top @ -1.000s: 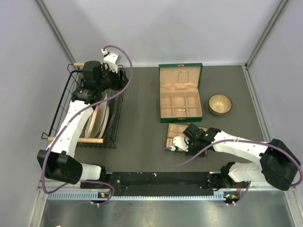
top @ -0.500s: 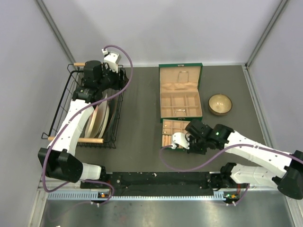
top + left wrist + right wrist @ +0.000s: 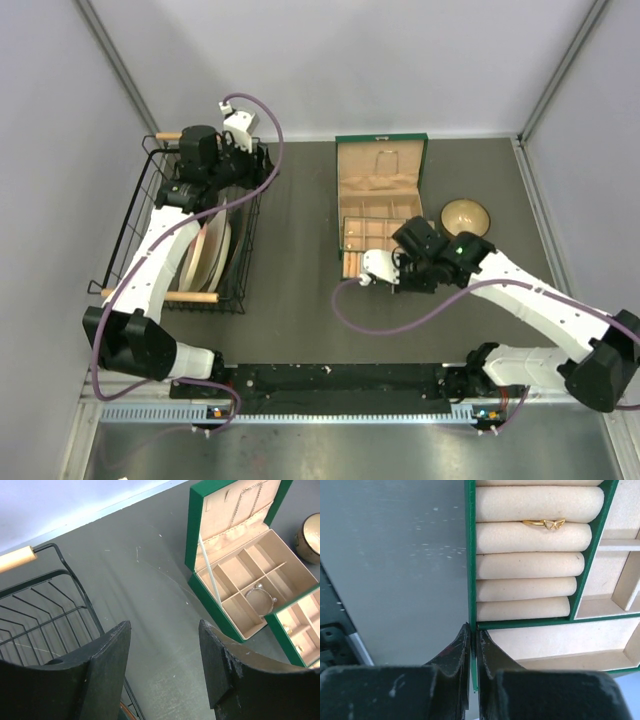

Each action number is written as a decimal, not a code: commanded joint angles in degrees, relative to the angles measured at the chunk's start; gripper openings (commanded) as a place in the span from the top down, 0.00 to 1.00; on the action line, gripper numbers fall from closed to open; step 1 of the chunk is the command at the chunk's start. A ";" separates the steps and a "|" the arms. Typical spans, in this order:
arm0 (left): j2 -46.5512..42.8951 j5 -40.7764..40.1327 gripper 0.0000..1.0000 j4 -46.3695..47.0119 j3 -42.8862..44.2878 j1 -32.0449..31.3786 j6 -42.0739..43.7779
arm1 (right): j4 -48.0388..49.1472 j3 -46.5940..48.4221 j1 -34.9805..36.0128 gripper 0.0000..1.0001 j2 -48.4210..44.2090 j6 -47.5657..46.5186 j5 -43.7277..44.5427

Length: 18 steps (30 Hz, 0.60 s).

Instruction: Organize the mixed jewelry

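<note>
At one corner of the removable tray (image 3: 470,555), the right jaws are closed narrowly on its thin green wall, one finger on each side. This lets the tray be carried by its rim without touching what lies in it. In the top view the right arm (image 3: 530,300) holds this tray over the front part of the open green jewelry box (image 3: 380,165). I cannot tell whether it rests on the box or hangs just above it. I judge that the tray is being set into the box, and it should be level, because the jewelry is loose and very small.

One gold ring (image 3: 543,524) is pushed into the slot between two cream ring rolls (image 3: 530,565), which holds it upright and separate. In the left wrist view, tiny gold pieces (image 3: 288,628), perhaps studs, lie in small compartments of the tray. A silver bangle (image 3: 260,597) lies in a compartment of the box beside it.

The left arm (image 3: 150,260) is well apart from this work, above the wire dish rack (image 3: 130,230) with plates (image 3: 212,250). The left jaws are wide and hold nothing, probably parked there to leave room. A wooden bowl (image 3: 465,220) stands on the tabletop (image 3: 300,250) just beside the box
</note>
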 commanded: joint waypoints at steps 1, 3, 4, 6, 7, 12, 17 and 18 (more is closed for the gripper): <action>-0.58 3.09 0.38 1.04 2.16 0.24 0.86 | 4.11 6.92 -5.22 1.00 3.21 -9.05 -1.49; -0.41 3.44 0.38 0.78 2.25 0.24 1.12 | 4.29 8.51 -7.59 1.00 6.28 -11.69 -3.08; -0.32 3.53 0.38 0.78 2.25 0.24 1.47 | 4.38 9.99 -8.56 1.00 7.42 -12.74 -3.87; -0.06 3.62 0.38 0.78 2.25 0.24 1.65 | 4.82 11.32 -10.76 1.00 10.32 -15.65 -5.63; 0.03 3.62 0.38 0.78 2.34 0.24 1.82 | 5.08 12.46 -11.29 1.00 11.29 -17.31 -5.90; 1.26 3.79 0.38 1.13 2.60 0.24 2.53 | 6.40 16.06 -14.46 1.00 17.79 -21.36 -8.09; 2.41 3.88 0.39 1.30 2.87 0.33 2.62 | 7.63 18.79 -17.79 1.00 22.28 -24.35 -10.11; 2.76 4.06 0.39 1.48 2.87 0.24 2.62 | 7.81 19.76 -18.32 1.00 23.68 -24.71 -10.38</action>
